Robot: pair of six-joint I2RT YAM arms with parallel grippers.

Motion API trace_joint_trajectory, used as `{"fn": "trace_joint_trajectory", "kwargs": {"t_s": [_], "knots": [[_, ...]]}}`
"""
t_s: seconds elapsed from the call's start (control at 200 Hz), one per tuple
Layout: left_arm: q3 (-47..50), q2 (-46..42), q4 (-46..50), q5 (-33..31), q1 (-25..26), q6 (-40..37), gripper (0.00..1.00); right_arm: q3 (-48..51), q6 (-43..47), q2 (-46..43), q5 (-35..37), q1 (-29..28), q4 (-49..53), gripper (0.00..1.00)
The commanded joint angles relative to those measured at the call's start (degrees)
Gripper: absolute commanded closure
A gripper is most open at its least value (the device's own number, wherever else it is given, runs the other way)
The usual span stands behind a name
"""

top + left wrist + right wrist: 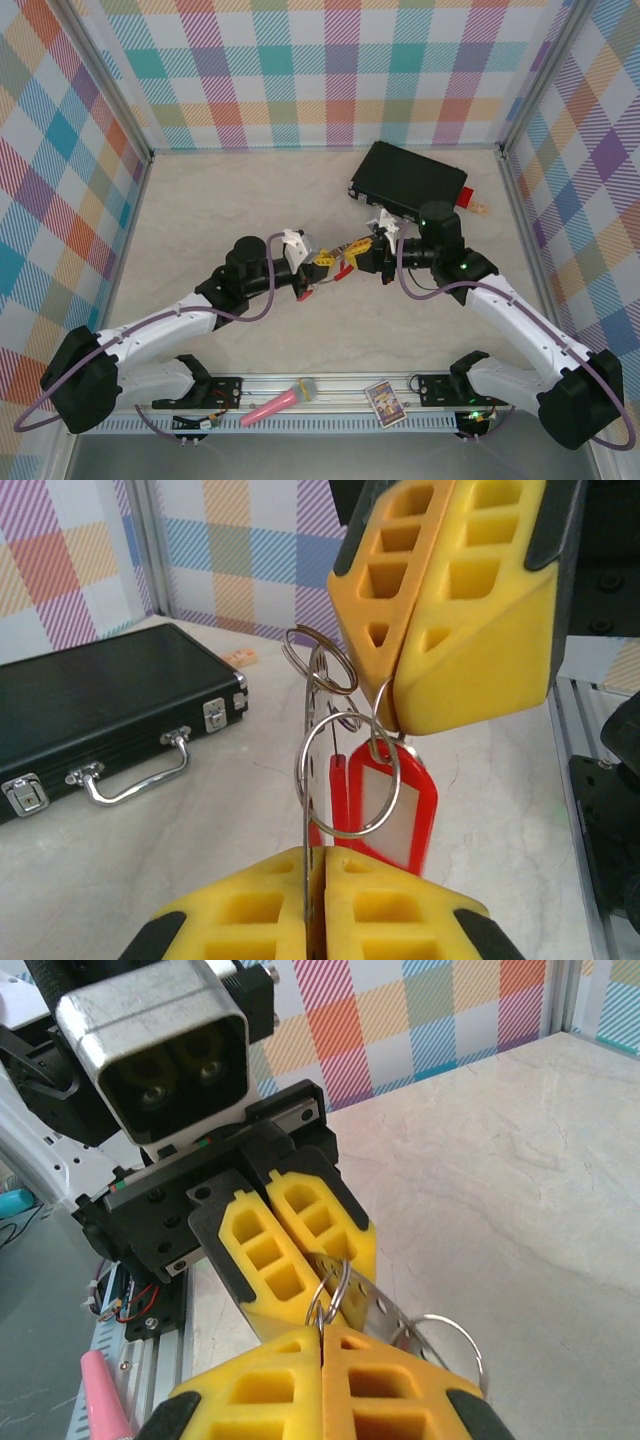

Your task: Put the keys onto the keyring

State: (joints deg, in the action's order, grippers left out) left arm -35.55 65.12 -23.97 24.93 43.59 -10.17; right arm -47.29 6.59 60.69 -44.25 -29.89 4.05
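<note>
Fingers all clamped shut mid-air: left fingers pinch thin grey metal keyring, right fingers hold metal ring with red oblong plastic key tag dangling between them. Threading looks partway, not finished.

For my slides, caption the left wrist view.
The left hand pinches a flat metal strip and the right hand a metal ring holding a red key tag.

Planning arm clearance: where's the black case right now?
Top view: the black case lies at the table's far right, near the back wall, just beyond the right gripper, a small red block at its right end.
</note>
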Motion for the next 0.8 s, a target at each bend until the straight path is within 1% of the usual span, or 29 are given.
{"fn": "trace_joint_trajectory", "kwargs": {"t_s": [0.0, 0.12, 0.355, 0.45, 0.61, 0.795], "knots": [[-2.3, 0.9, 0.1, 1.6, 1.1, -0.9, 1.00, 0.4, -0.4, 0.0, 0.6, -0.5, -2.1, 1.00], [-2.6, 1.4, 0.5, 1.8, 1.8, -0.9, 1.00, 0.0, -0.2, 0.2, 1.4, -0.9, -1.9, 1.00], [-1.8, -0.3, -0.1, -0.5, 1.8, -0.4, 1.00, 0.6, 1.0, -0.5, 3.5, -1.1, -0.7, 1.00], [-1.9, -0.9, 0.6, -3.0, 1.8, -0.9, 1.00, 0.8, 1.1, -1.0, 4.3, -1.1, -0.3, 1.00], [-2.2, -1.5, 2.9, -9.0, 1.9, -3.0, 1.00, 1.4, 1.2, -1.7, 6.3, -1.1, 0.8, 1.00], [-4.4, 0.4, 8.1, -12.4, 1.9, -6.7, 1.00, 4.5, -0.5, -1.9, 10.8, -1.1, -1.4, 1.00]]}}
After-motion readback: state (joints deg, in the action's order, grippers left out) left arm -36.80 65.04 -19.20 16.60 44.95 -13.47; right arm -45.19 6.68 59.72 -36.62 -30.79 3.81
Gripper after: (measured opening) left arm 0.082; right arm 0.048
